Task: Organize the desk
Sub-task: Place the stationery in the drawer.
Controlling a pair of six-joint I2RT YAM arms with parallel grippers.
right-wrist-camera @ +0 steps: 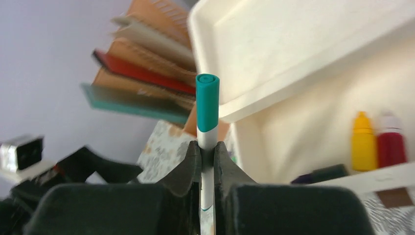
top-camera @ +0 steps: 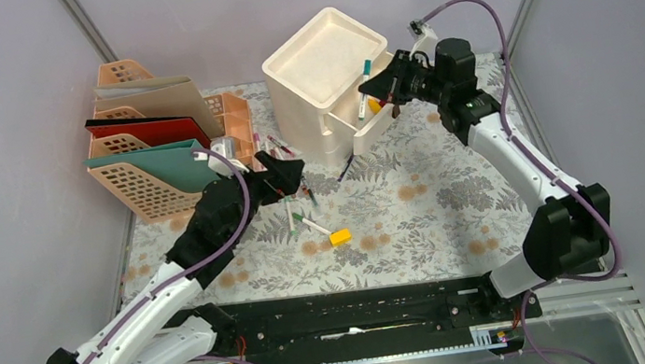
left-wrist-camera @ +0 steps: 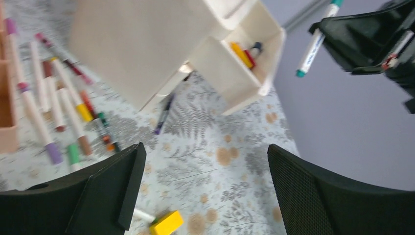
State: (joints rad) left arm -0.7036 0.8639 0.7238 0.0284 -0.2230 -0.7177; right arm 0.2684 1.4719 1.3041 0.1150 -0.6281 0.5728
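The pale surface (top-camera: 454, 212), printed with grey ferns and tan flowers, is stretching beneath both arms with loose markers (top-camera: 293, 214) lying on it, while the right hand (top-camera: 385, 89) is pinching a teal-capped marker (top-camera: 363, 85) beside the cream drawer unit (top-camera: 321, 60) and the left hand (top-camera: 291, 175) is hovering spread wide.

Hovers the left gripper (top-camera: 285, 174) high in front of the white drawer unit (top-camera: 321, 60), jaws spread wide. Holds the right gripper (top-camera: 379, 90) raised at that unit's right side, pinched tight on a teal-capped pen (top-camera: 363, 85).
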